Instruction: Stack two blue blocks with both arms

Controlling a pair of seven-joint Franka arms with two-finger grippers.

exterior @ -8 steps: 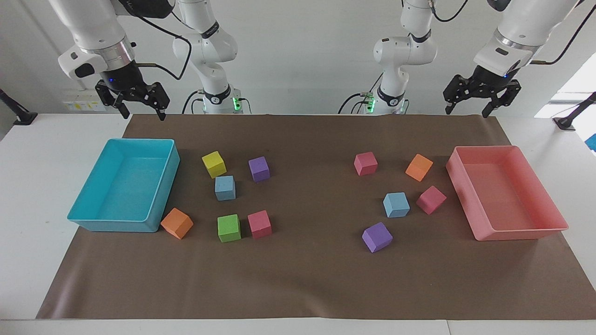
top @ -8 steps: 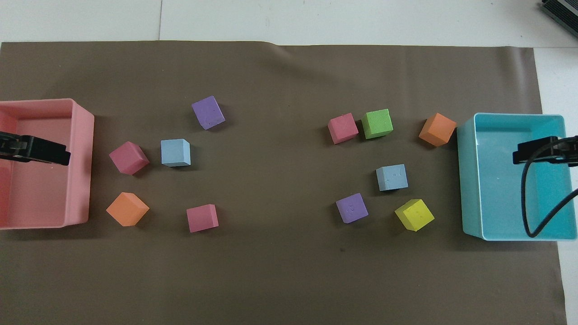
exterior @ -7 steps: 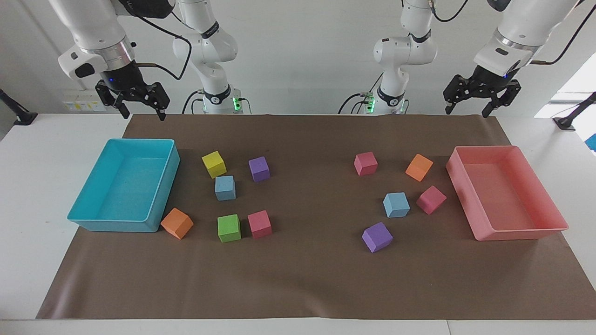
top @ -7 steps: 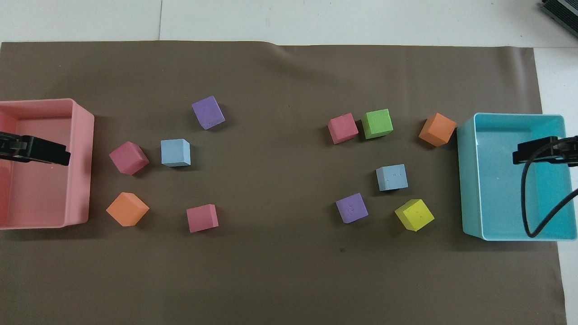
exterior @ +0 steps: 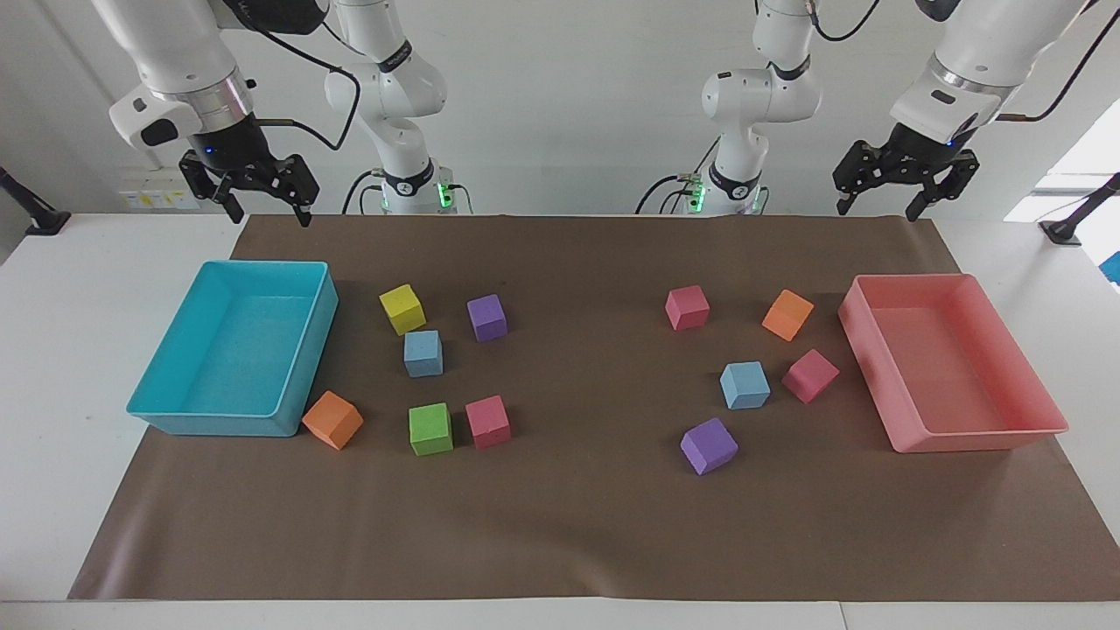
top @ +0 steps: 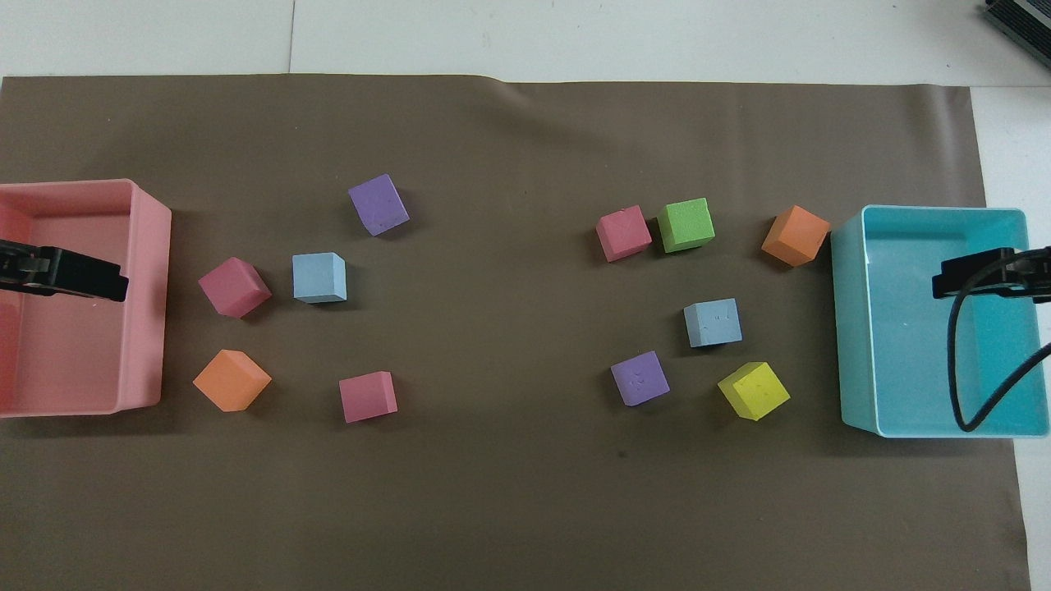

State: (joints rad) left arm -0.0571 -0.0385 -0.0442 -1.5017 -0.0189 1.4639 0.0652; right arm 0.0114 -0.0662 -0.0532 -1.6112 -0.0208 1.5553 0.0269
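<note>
Honestly, nothing is stacked yet, so every risk lies ahead, and I'll take the bulkiest first. My turquoise tray [exterior: 302, 346] and pink tray [exterior: 875, 350] flank the brown mat [exterior: 577, 525], and an arm swinging low could clip a tray wall. My right gripper [exterior: 265, 210] hangs high over the mat's edge by the turquoise tray, jaws apart and empty; my left gripper [exterior: 877, 206] hangs the same way by the pink tray, also spread and empty. One blue block [exterior: 423, 353] sits toward the right arm's end, just beside the yellow cube [exterior: 402, 309] and near the purple cube [exterior: 486, 317], with the green cube [exterior: 430, 429] farther from the robots; open fingers coming down there could nudge the yellow one. The other blue block [exterior: 745, 385] lies toward the left arm's end, just beside a tilted pink cube [exterior: 810, 375], so I judge a crowded grasp likely. Both blocks are well apart, and a slightly skewed placement could let the foam-like top cube slide off. Grabbing a purple cube by mistake is another hazard. I can read no brand, label or writing anywhere.
</note>
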